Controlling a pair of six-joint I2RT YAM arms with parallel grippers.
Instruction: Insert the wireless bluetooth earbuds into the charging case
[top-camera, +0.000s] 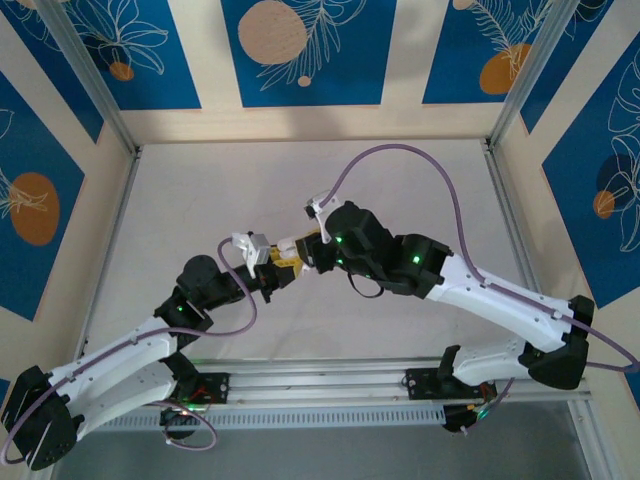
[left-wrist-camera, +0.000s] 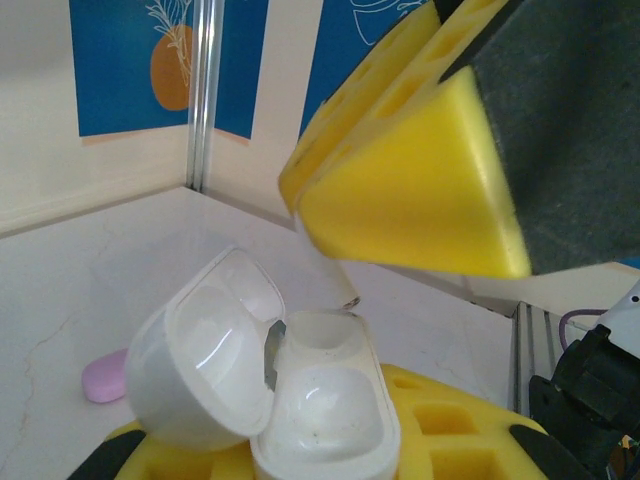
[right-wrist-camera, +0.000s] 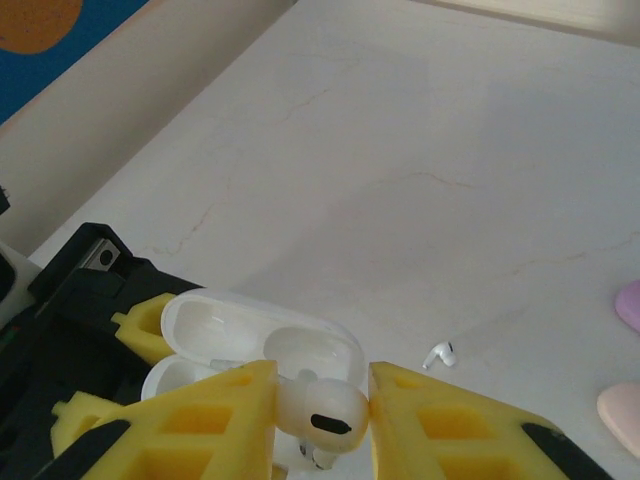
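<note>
A white charging case (left-wrist-camera: 322, 405) sits between my left gripper's yellow fingers (left-wrist-camera: 455, 435), its lid (left-wrist-camera: 205, 350) swung open to the left; my left gripper (left-wrist-camera: 320, 445) is shut on it. Both of its wells look empty. My right gripper (right-wrist-camera: 320, 400) is shut on a white earbud (right-wrist-camera: 318, 412), held just above the open case (right-wrist-camera: 260, 335), and one of its yellow fingers (left-wrist-camera: 410, 190) hangs over the case in the left wrist view. A second white earbud (right-wrist-camera: 438, 354) lies loose on the table. In the top view the two grippers (top-camera: 268, 268) (top-camera: 300, 250) meet mid-table.
A lilac pebble-like case (left-wrist-camera: 103, 377) lies on the white table left of the held case. A lilac case (right-wrist-camera: 630, 300) and a pale pink one (right-wrist-camera: 620, 415) lie at the right edge of the right wrist view. Metal frame posts (top-camera: 500, 120) bound the table.
</note>
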